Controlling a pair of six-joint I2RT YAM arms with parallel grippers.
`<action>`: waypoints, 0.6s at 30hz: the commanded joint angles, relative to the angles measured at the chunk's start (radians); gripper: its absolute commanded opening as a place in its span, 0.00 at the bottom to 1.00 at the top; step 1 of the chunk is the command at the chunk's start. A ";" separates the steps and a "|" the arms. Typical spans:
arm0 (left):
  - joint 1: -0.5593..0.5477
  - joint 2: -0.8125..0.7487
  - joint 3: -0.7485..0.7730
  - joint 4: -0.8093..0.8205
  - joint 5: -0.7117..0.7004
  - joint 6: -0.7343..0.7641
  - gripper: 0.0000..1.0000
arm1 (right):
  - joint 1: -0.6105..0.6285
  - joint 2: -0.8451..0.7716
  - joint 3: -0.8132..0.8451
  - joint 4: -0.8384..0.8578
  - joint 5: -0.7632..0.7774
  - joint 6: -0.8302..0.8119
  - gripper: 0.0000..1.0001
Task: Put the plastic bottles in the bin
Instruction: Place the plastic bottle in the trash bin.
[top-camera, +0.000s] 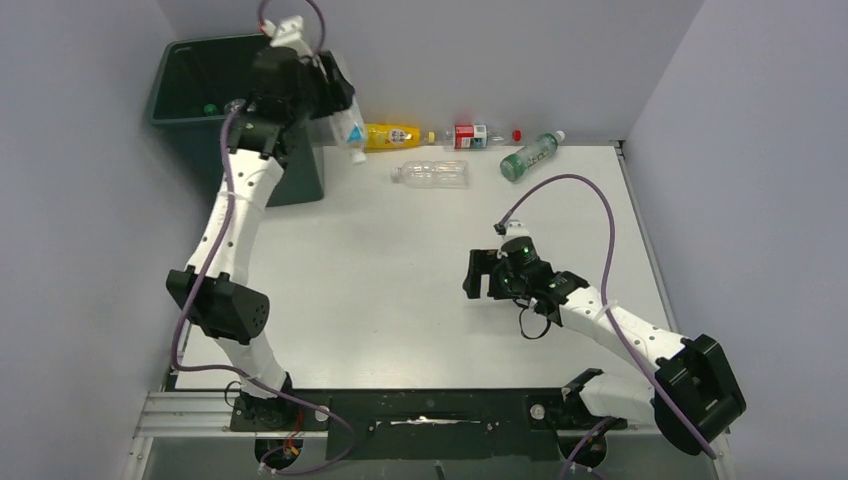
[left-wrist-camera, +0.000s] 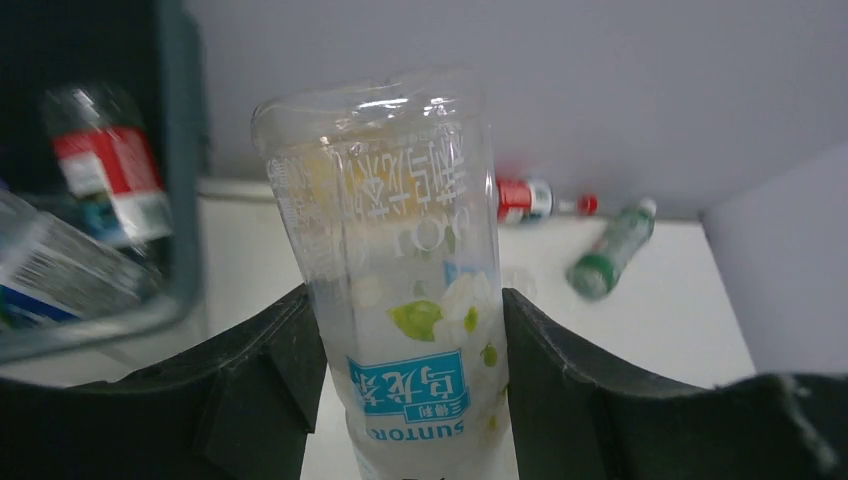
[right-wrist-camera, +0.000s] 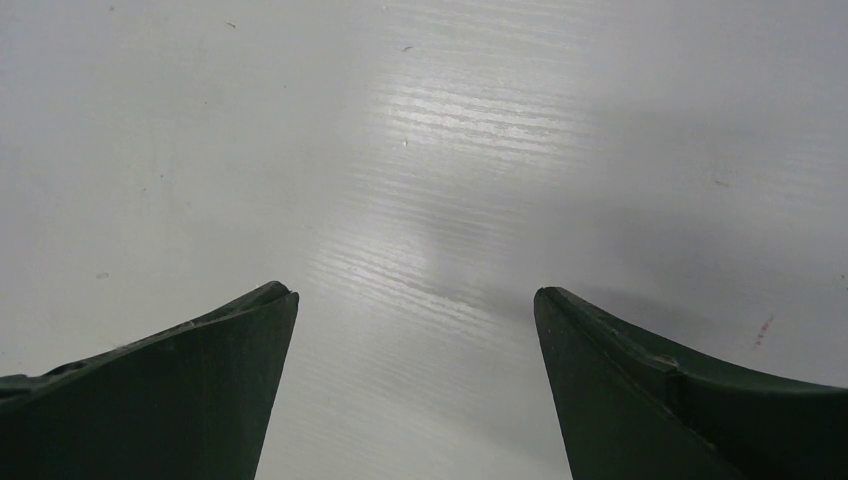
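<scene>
My left gripper (top-camera: 338, 105) (left-wrist-camera: 405, 330) is shut on a clear plastic bottle (top-camera: 352, 132) (left-wrist-camera: 400, 250) with a blue label, held up beside the right rim of the dark green bin (top-camera: 185, 60) (left-wrist-camera: 185, 150). Inside the bin lie a red-labelled bottle (left-wrist-camera: 110, 175) and another clear one (left-wrist-camera: 50, 265). On the table's far edge lie a yellow bottle (top-camera: 392, 135), a clear bottle (top-camera: 432, 174), a red-labelled bottle (top-camera: 470, 135) (left-wrist-camera: 525, 198) and a green bottle (top-camera: 530, 155) (left-wrist-camera: 610, 250). My right gripper (top-camera: 482, 275) (right-wrist-camera: 415, 295) is open over bare table, holding nothing.
Grey walls close the table (top-camera: 400, 300) in at the back and on both sides. The bin stands on the table's far left corner. A purple cable (top-camera: 560, 185) loops above the right arm.
</scene>
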 joint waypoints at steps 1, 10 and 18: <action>0.140 0.034 0.291 -0.035 0.045 0.028 0.46 | 0.019 -0.047 -0.008 0.003 0.004 0.019 0.93; 0.411 0.061 0.297 0.285 0.157 -0.121 0.47 | 0.080 -0.075 -0.037 0.006 0.011 0.070 0.93; 0.432 0.188 0.348 0.415 0.122 -0.105 0.47 | 0.110 -0.090 -0.045 -0.004 0.029 0.101 0.93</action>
